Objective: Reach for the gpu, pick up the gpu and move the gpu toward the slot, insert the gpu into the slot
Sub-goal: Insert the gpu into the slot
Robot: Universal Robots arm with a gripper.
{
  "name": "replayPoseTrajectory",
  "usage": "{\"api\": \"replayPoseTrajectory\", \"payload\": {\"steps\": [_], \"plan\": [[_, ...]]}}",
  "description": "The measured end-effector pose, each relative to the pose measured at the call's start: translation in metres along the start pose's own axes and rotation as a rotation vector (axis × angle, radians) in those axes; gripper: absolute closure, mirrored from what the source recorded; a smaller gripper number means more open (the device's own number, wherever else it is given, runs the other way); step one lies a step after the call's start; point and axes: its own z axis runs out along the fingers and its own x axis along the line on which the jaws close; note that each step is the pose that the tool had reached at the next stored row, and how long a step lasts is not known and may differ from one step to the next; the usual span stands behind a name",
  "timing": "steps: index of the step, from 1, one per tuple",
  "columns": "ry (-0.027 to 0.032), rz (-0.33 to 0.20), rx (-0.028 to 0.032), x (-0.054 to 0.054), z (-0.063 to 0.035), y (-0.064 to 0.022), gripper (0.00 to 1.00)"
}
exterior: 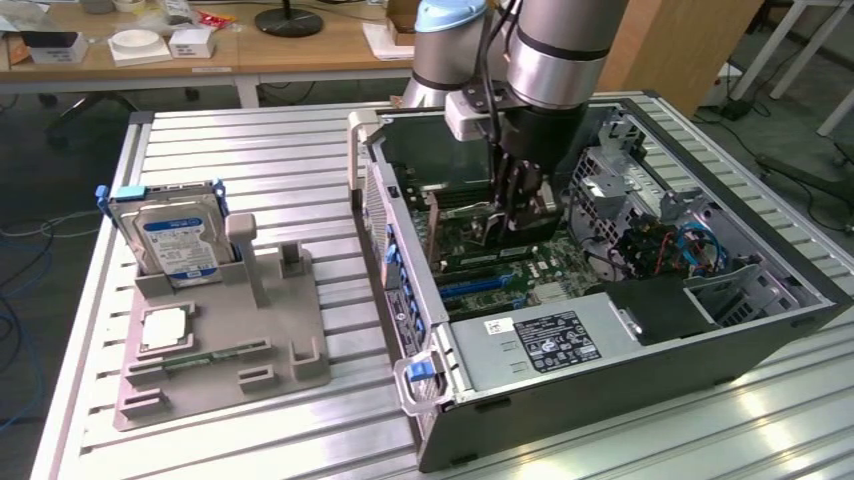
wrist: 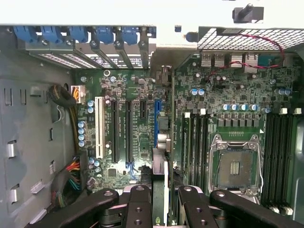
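My gripper (exterior: 511,218) is down inside the open computer case (exterior: 641,390), over the green motherboard (wrist: 142,128). It is shut on the gpu (wrist: 160,164), a thin dark card seen edge-on between the two black fingers (wrist: 138,204). The card's metal bracket end (wrist: 164,76) points at the case's rear wall. The gpu (exterior: 483,228) runs along the slot (wrist: 156,111), a long blue connector strip, and hides part of it. I cannot tell whether the card's edge touches the slot.
Black card strips (wrist: 115,130) and a white one (wrist: 99,128) lie beside the blue slot. The silver processor socket (wrist: 235,166) and memory strips (wrist: 194,142) are on the other side. A grey fixture (exterior: 220,340) at the exterior view's left holds a hard drive (exterior: 180,240) and a processor chip (exterior: 163,328).
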Motion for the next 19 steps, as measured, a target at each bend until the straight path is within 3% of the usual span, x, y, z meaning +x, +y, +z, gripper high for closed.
{"api": "replayPoseTrajectory", "payload": {"steps": [19], "plan": [[-0.0002,0.000,0.0001,0.003,0.0121,0.0033,0.74]]}}
